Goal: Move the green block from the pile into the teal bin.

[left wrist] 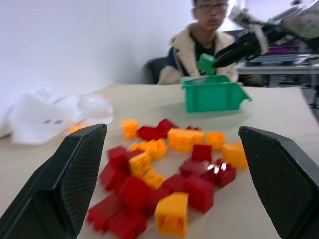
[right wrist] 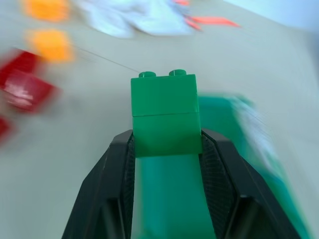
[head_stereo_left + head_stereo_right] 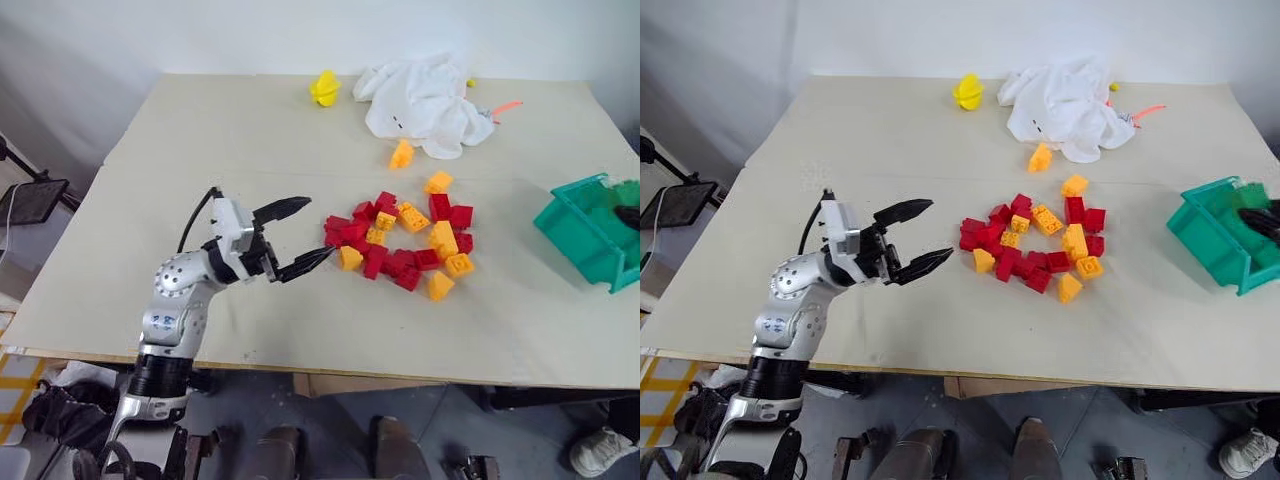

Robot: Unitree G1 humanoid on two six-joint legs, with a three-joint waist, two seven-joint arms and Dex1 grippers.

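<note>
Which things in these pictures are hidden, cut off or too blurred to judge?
- Teal bin: cut by the head views' edge; its inside is partly out of sight.
- Right gripper, shut on the green block: motion blur hides how high it is above the bin.
- White cloth: covers whatever lies beneath.

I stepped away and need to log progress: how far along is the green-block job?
Done: the green block is out of the pile, clamped in the right gripper. In hand: that gripper holds it above the teal bin. Left: release it into the bin. The left gripper is open beside the pile.
</note>
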